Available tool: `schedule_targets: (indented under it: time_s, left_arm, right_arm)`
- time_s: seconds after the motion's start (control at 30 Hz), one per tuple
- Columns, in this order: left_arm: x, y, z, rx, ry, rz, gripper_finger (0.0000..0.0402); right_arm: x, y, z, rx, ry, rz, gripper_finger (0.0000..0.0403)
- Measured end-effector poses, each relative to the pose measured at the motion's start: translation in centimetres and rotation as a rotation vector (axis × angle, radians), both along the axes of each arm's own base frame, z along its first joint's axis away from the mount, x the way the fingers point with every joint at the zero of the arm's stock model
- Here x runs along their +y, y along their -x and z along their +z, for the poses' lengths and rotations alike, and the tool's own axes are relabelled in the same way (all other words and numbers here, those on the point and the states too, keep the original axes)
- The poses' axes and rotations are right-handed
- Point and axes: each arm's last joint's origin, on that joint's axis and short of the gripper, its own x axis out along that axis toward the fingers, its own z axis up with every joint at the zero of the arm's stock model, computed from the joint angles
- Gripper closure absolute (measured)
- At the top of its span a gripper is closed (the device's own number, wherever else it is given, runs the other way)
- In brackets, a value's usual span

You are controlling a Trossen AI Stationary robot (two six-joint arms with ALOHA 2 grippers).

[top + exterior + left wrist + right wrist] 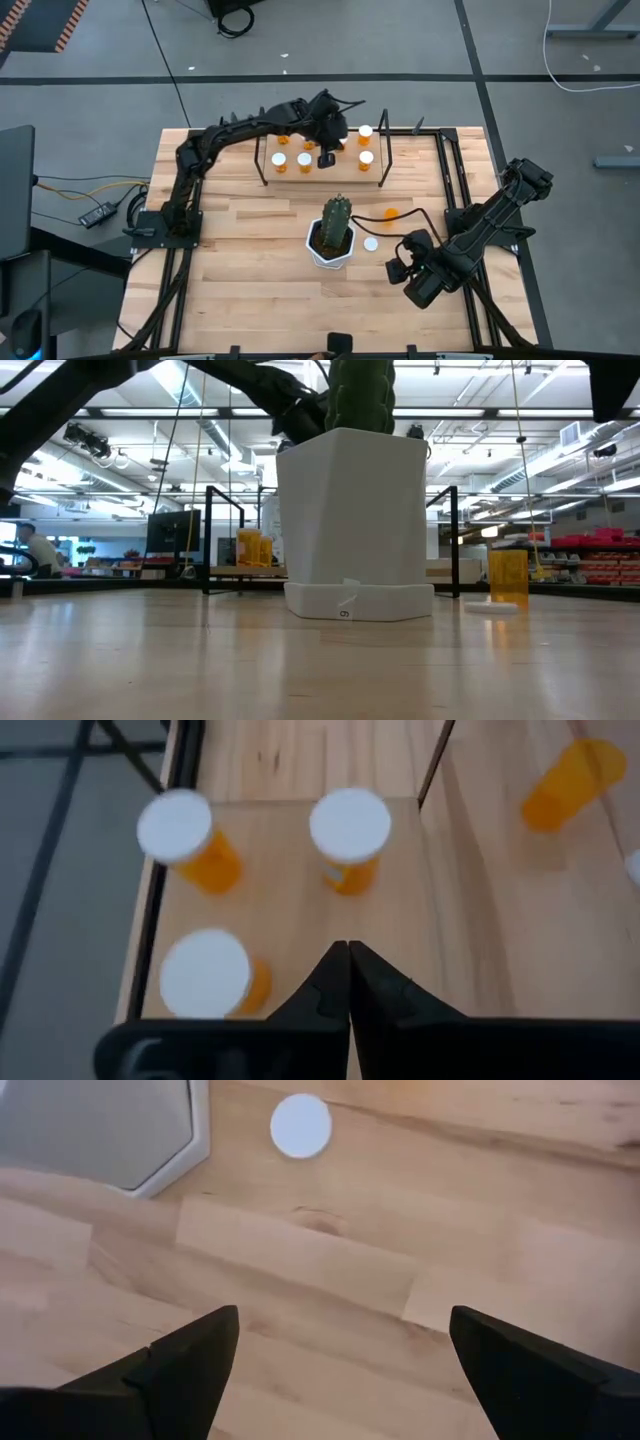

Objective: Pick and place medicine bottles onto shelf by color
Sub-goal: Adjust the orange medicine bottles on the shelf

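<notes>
The left gripper point(348, 955) hangs over the shelf point(340, 172), jaws pressed together on nothing; three capped medicine bottles point(345, 840) stand just beyond their tips. An uncapped bottle point(390, 213) stands on the surface point(250, 290). The right gripper point(340, 1342) hovers low, jaws spread, a loose white cap point(300, 1125) ahead of them.
</notes>
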Motion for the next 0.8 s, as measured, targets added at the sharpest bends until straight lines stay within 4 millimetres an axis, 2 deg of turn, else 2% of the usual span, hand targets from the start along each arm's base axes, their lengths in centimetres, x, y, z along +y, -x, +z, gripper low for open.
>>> schedule_targets:
  time_s: [0.1, 0.3, 0.47, 0.8]
  left_arm:
    - [0.0, -0.6, -0.4, -0.019, -0.039, -0.034, 0.0400]
    - [0.3, -0.9, -2.4, 0.035, -0.014, -0.034, 0.0399]
    - [0.7, -1.3, -2.9, 0.049, -0.066, 0.012, 0.0400]
    - [0.8, -1.7, -4.3, 0.077, -0.062, 0.033, 0.0399]
  right_arm:
    - [-0.2, 0.0, 0.0, 0.011, 0.023, 0.018, 0.0031]
    - [-0.5, 0.2, 0.0, 0.027, 0.041, -0.006, 0.0031]
    - [-0.7, 0.2, 0.0, 0.031, 0.047, -0.037, 0.0031]
    - [-1.4, -0.4, 0.0, 0.022, 0.062, -0.068, 0.0031]
